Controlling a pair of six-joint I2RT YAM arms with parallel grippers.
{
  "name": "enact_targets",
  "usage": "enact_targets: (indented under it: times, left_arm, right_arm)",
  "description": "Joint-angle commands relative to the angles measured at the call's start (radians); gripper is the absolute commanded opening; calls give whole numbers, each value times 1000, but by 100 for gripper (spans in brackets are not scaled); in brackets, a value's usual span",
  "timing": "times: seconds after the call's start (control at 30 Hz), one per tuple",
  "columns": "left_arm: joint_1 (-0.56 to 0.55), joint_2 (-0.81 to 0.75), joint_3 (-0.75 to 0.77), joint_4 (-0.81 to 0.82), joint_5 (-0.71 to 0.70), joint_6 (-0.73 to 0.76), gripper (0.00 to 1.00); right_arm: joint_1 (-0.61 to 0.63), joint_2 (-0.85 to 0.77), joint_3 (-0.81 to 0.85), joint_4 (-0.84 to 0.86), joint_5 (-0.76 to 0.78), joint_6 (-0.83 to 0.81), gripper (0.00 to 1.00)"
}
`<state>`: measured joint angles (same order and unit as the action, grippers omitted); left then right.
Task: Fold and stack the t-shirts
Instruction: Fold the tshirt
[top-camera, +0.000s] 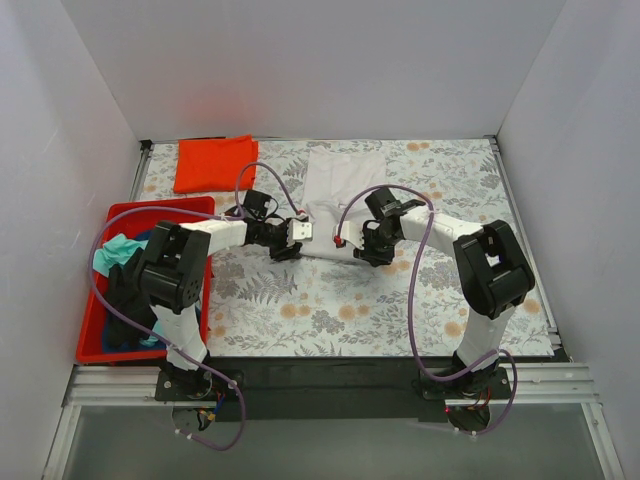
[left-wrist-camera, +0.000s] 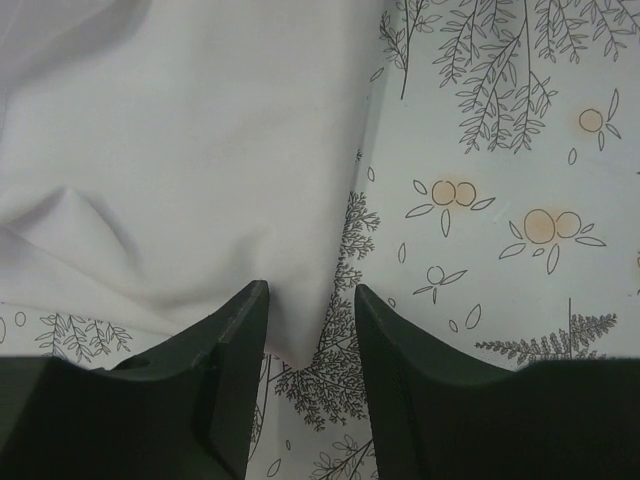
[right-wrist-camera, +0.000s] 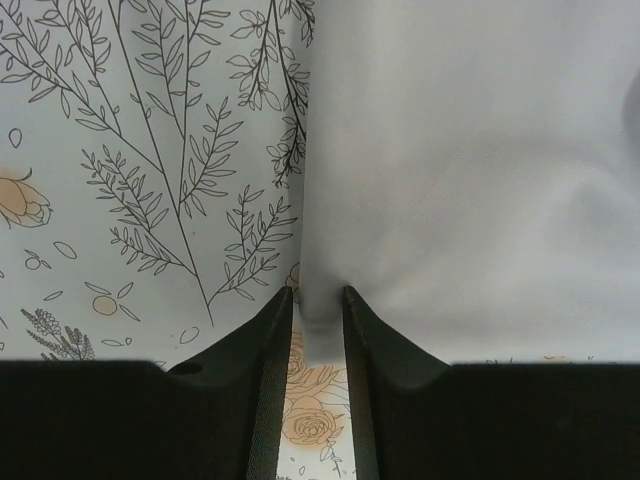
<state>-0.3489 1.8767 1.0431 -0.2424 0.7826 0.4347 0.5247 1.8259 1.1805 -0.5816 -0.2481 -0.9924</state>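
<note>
A large white t-shirt (top-camera: 343, 190) lies flat on the floral covering, mid-table. An orange-red t-shirt (top-camera: 213, 163) lies folded square at the back left. My left gripper (top-camera: 302, 240) is at the white shirt's near left corner. In the left wrist view it (left-wrist-camera: 311, 290) is open, with the white shirt's (left-wrist-camera: 180, 160) corner lying between the fingers. My right gripper (top-camera: 350, 248) is at the near right corner. In the right wrist view it (right-wrist-camera: 318, 292) stands narrowly open astride a strip of the white shirt (right-wrist-camera: 470, 170).
A red plastic bin (top-camera: 108, 355) stands at the left edge, holding a teal shirt (top-camera: 112, 252) and a black one (top-camera: 125, 290). White walls enclose the table on three sides. Purple cables loop over both arms.
</note>
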Motion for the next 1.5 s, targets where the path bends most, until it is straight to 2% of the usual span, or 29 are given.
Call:
enact_targets:
  times: [0.0,0.1,0.13,0.23,0.27,0.3,0.4,0.67,0.93,1.1,1.23,1.4,1.47]
  left_arm:
    - [-6,12,9,-38,-59,78,37]
    - [-7,13,5,-47,-71,107,29]
    - [-7,16,6,-49,-72,108,24]
    - [-7,25,26,-60,-68,90,13]
    - [-7,25,35,-66,-63,79,11]
    - [-7,24,43,-84,-48,67,8]
    - [-7,1,67,-104,-26,24,0]
    - [-7,-117,166,-181,14,-93,0]
    - [-22,-269,140,-308,18,-105,0]
    - [-85,-410,71,-435,27,-134,0]
    - [-142,-580,25,-570,66,-149,0]
    - [-147,-654,43,-783,118,-136,0]
    - [-147,-677,37,-787,104,-154,0]
  right_arm:
    - [-2,7,-27,20,18,-21,33]
    - [-2,4,-48,26,38,-43,33]
    - [0,6,-53,28,46,-45,32]
    - [-2,24,-64,37,69,-48,15]
    - [-2,26,-65,39,75,-48,5]
    - [0,24,-67,42,78,-48,1]
    - [-2,-5,-39,35,76,-29,1]
    - [-45,-94,148,-101,47,-25,1]
    - [-32,-214,123,-237,14,-6,1]
    - [50,-362,26,-357,4,20,1]
    - [195,-500,-13,-466,-2,80,1]
    - [218,-530,73,-584,4,77,1]
    - [218,-521,99,-598,3,61,1]
